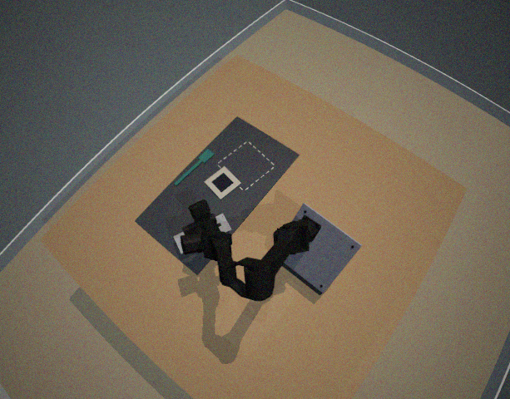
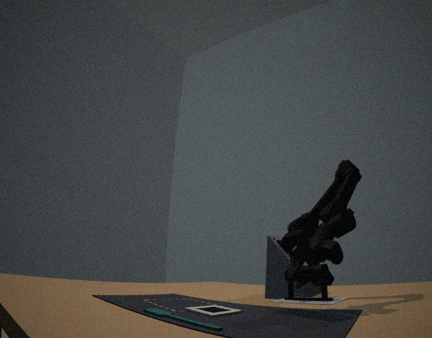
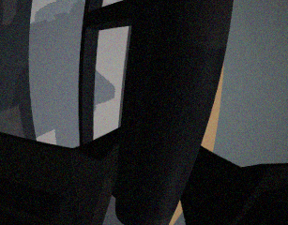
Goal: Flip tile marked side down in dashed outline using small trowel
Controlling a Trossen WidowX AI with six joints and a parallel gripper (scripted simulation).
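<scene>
Your pincer (image 2: 306, 295) is down at the mat's (image 1: 169, 206) near corner, the one closest to the arm's grey base plate (image 1: 332, 253). It has a white plate on it that moves with it, now wholly over the mat. The jaws are open and hold nothing. In the wrist view all you can make out there is a dark cylinder (image 3: 172, 107) with a thin rod beside it; what it is you cannot tell.

It is not the trowel (image 1: 194, 167). That green tool lies flat along the mat's far left edge, well apart from the pincer, with its blade toward the far corner.

The tile (image 1: 222, 182) lies flat near the mat's middle, cream border and dark square facing up. It sits just outside the dashed outline (image 1: 246, 165), touching or nearly touching the outline's corner, and between the outline and the pincer. The trowel lies near the tile but does not touch it.
</scene>
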